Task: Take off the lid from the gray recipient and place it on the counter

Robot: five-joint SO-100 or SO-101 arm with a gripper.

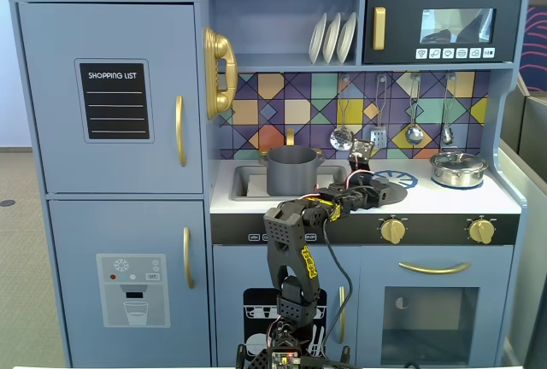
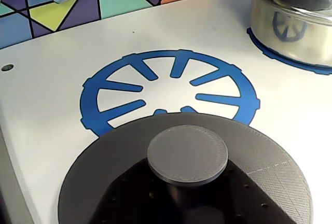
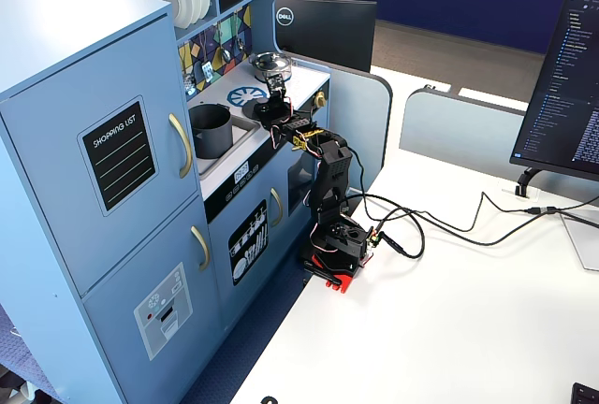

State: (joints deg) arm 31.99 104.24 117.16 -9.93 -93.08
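Note:
The dark gray lid (image 2: pixel 114 167) fills the lower half of the wrist view, its round knob (image 2: pixel 187 153) facing the camera. It sits low over the white counter (image 2: pixel 46 94) and covers the near edge of the blue printed burner (image 2: pixel 104 86). My gripper (image 2: pixel 184 193) is black, reaches in from below and is shut on the stem under the knob. In a fixed view the gripper (image 1: pixel 369 185) holds the lid (image 1: pixel 382 190) right of the gray recipient (image 1: pixel 292 170), which stands open-topped in the sink recess.
A shiny silver pot (image 2: pixel 290 27) with its own lid stands on the far-right burner, close to the gray lid's right side. Utensils (image 1: pixel 342 134) hang on the tiled back wall. The sink basin (image 1: pixel 244 183) lies left of the counter.

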